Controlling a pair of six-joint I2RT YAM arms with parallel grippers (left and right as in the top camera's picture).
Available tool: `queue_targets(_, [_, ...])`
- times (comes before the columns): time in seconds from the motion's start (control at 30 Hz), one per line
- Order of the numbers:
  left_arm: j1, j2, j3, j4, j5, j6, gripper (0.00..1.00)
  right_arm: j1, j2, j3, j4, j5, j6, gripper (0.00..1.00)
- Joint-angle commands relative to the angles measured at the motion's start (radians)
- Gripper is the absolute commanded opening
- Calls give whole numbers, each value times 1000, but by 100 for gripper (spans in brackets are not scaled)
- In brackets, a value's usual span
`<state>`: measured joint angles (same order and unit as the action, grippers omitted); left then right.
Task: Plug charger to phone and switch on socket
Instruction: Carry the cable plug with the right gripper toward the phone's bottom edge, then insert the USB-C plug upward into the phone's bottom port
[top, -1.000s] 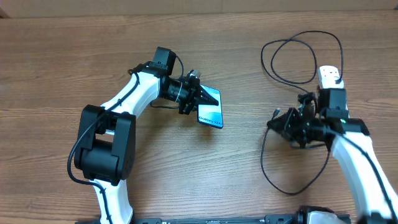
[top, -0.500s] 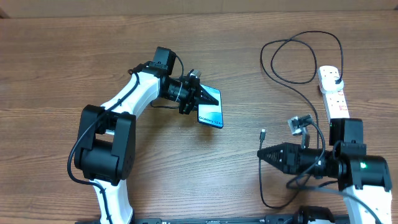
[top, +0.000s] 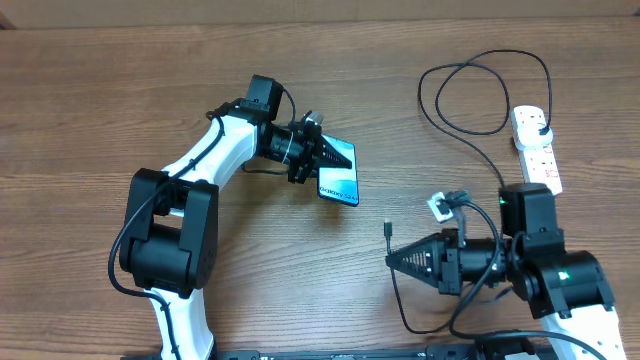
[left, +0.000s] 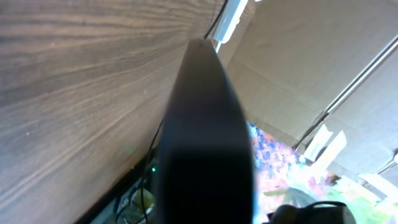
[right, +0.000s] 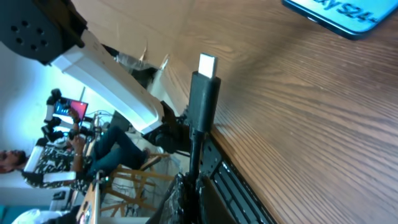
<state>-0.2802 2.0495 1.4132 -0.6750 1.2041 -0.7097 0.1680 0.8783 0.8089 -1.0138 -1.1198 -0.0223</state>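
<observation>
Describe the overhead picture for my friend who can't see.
On a wooden table, the left gripper holds the phone while the right gripper holds the charger plug apart from it. A white socket lies at the right.

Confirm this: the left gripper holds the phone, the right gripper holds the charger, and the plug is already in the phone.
Not right. The plug is not in the phone: the overhead view shows a clear gap between them, and the right wrist view shows its tip free. The rest holds: the left gripper holds the phone and the right gripper holds the charger.
</observation>
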Motion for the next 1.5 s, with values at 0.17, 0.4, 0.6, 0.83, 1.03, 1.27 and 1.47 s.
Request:
queue_targets(0.17, [-3,-17,4,154,43,5,4,130,141,-4,213,29,273,4])
queue_targets(0.4, [-3,-17,4,217,53,-77,4,198,286,-4,251,146,471,4])
queue_targets(0.6, [-3,-17,4,242,53,-78,4,198,313,-4,277,123,550,4])
queue_targets(0.83, [-11,-17,4,270,48,-123,4,198,313,-4,367,109,661,4])
queue_targets(1.03, [-41,-17,4,335,47,-192,4,197,313,-4,429,108,690,4])
queue_targets(1.27, [-65,-17,4,433,92,-238,4,197,313,-4,437,109,708,4])
queue_targets(1.47, [-60,-17,4,453,166,-232,4,197,313,-4,438,134,708,4])
